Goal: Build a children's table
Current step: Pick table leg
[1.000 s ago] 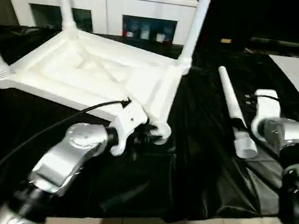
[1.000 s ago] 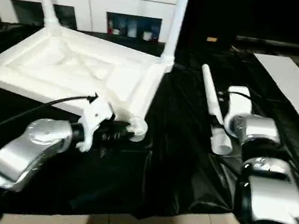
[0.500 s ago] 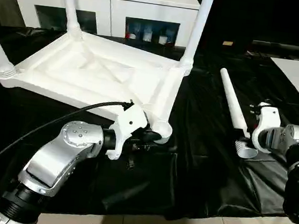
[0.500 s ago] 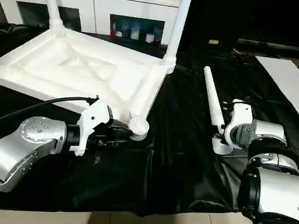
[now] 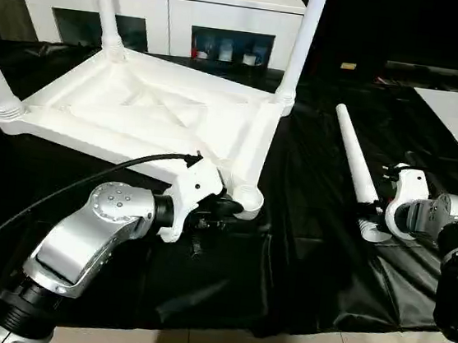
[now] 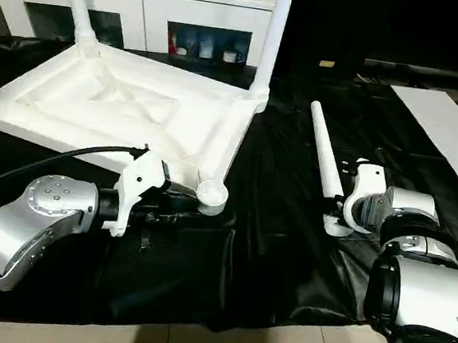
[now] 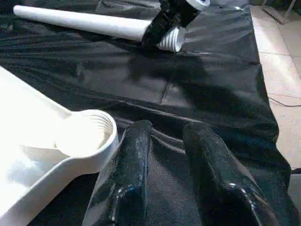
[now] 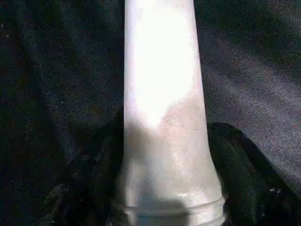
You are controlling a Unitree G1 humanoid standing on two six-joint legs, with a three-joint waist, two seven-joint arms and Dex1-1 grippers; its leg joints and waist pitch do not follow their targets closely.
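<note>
Black sheeting [image 5: 301,262] covers the work surface. Nearest, the left hand [image 5: 223,212] rests released, grasping nothing, just beside the upturned table's [image 5: 136,111] empty corner socket [image 5: 247,197]. The right hand [image 5: 378,212] sits at the loose leg's [image 5: 351,152] thick end; its fingers have closed on it. Best to check the grip there before lifting towards the socket.

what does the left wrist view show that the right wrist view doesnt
Left wrist view alone: the left tool's two black fingers with a gap between them, resting beside the tabletop's empty corner socket, plus tiled floor past the black sheet's edge, and the right tool from outside, at the loose leg's threaded end.

Right wrist view alone: a close look along the loose leg, with a dark finger on either side of its thick end.

Both: the loose leg lying on the black sheet.
</note>
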